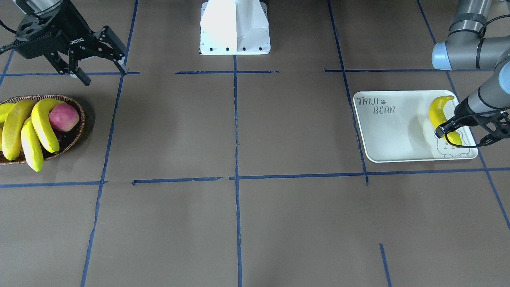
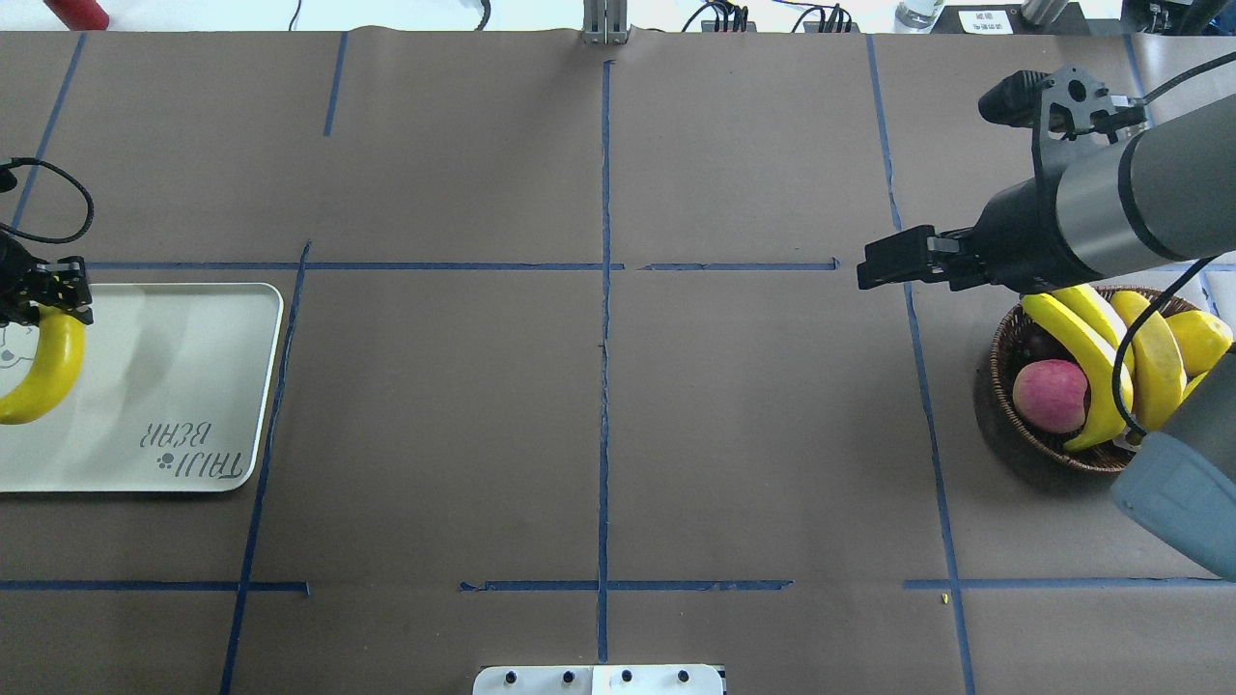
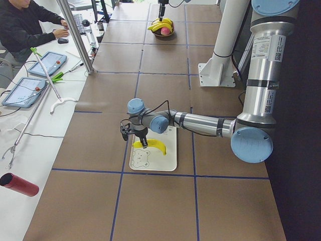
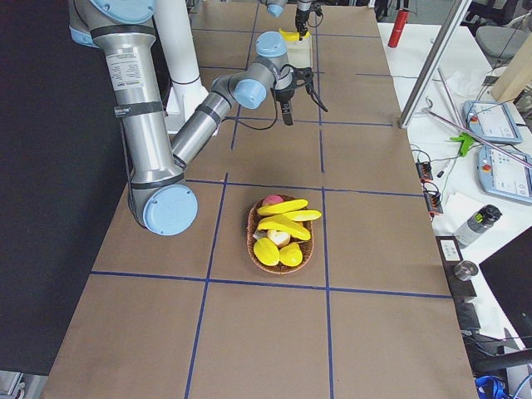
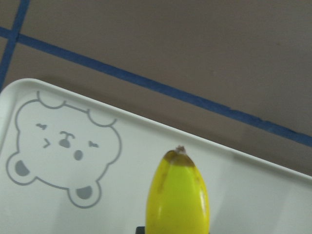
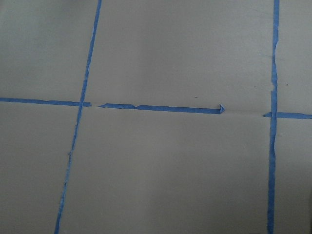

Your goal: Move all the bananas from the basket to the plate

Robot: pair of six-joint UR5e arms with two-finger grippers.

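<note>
1. Evidently the left gripper [image 1: 447, 130] is clamped across one banana [image 1: 438, 109], holding it low over the bear-face end of the plate [image 1: 392, 135]. The grip sits near one end, which would let the rest of the fruit settle flat. I cannot tell whether the banana touches the plate.
2. The right gripper [image 1: 104, 73] hangs with its fingers spread and nothing between them, just beside the basket [image 1: 81, 119] rather than over it. Its wrist view shows only bare table [image 6: 170, 170] and blue tape [image 6: 161, 108], so it is probably poised for the next pick.
3. Three bananas [image 1: 44, 123] lie stacked in the basket against an apple [image 1: 63, 116], one tip overhanging the rim. I judge the task about a quarter done.
</note>
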